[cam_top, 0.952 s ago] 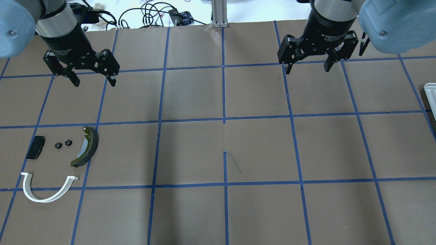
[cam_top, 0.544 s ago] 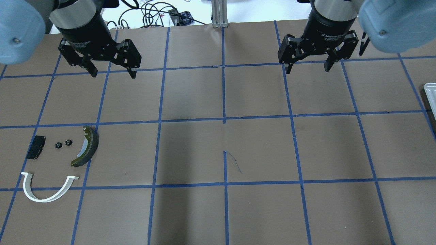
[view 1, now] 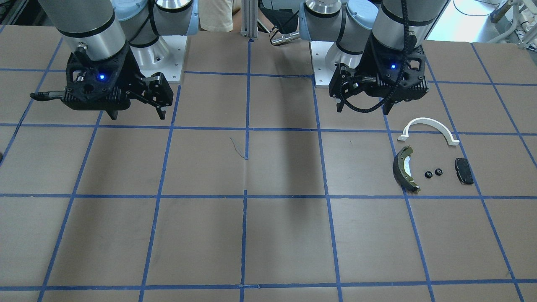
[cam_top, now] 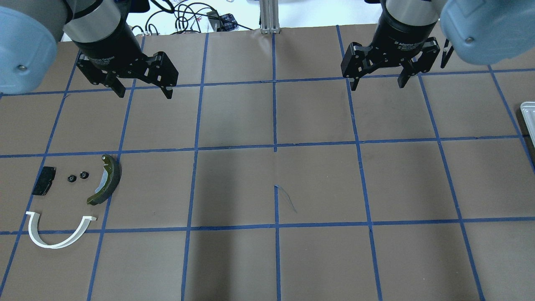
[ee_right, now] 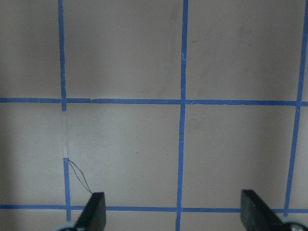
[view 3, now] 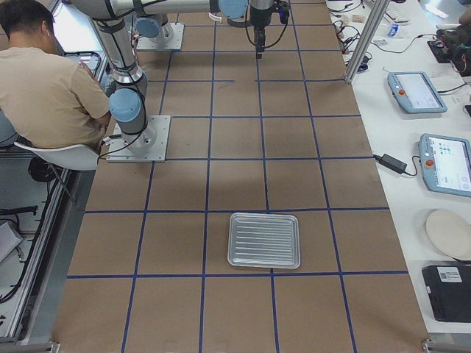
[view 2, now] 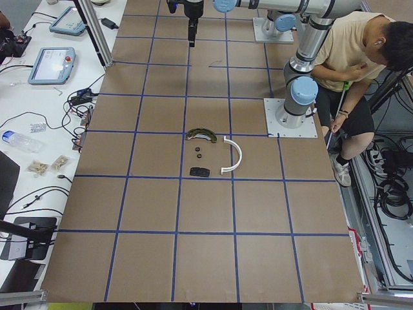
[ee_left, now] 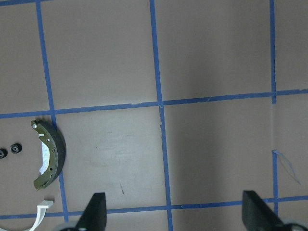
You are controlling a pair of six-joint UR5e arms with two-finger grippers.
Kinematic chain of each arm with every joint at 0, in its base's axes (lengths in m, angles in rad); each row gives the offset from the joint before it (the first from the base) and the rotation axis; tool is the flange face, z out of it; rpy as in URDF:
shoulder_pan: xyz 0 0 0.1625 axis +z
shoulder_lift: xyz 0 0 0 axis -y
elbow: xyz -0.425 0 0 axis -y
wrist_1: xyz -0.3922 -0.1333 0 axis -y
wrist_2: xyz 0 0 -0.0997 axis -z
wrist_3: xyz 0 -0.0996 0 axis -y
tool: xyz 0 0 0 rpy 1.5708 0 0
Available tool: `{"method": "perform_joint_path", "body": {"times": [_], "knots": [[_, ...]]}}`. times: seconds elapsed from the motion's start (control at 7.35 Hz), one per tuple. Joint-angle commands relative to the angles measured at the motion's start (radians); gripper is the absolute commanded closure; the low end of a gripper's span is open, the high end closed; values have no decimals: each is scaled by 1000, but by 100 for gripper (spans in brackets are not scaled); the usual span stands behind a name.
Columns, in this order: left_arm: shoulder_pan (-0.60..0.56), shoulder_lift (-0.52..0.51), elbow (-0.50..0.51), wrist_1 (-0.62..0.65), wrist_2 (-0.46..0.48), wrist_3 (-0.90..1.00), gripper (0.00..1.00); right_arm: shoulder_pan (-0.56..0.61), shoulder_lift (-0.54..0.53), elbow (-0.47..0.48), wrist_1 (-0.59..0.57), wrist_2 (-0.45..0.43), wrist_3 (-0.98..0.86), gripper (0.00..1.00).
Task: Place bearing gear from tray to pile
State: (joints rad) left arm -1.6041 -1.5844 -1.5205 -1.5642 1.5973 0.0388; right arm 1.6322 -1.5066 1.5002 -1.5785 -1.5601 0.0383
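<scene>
The pile lies at the table's left: a white arch bracket (cam_top: 58, 238), a dark brake shoe (cam_top: 106, 179) and a black pad (cam_top: 44, 180). Two small black bearing gears (cam_top: 72, 178) (cam_top: 84, 174) rest between the pad and the shoe. The shoe also shows in the left wrist view (ee_left: 50, 154). My left gripper (cam_top: 145, 94) is open and empty, high above the table, behind and to the right of the pile. My right gripper (cam_top: 378, 85) is open and empty at the far right. The ribbed metal tray (view 3: 264, 240) shows nothing in it.
Only the tray's corner (cam_top: 528, 110) shows at the overhead view's right edge. Cables and a metal post (cam_top: 269, 16) lie beyond the table's far edge. A seated person (view 2: 352, 58) is beside the robot base.
My left gripper has moved to the right and a little farther back, staying open and empty. The right arm and the pile have not moved.
</scene>
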Motion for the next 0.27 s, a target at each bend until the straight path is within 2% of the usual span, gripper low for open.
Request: {"method": "perform_joint_path", "body": {"times": [0.0, 0.14], "knots": [[0, 1, 0, 1, -2, 3, 0, 0, 0, 0, 0, 0, 0, 0], [0, 1, -1, 1, -2, 3, 0, 0, 0, 0, 0, 0, 0, 0]]}}
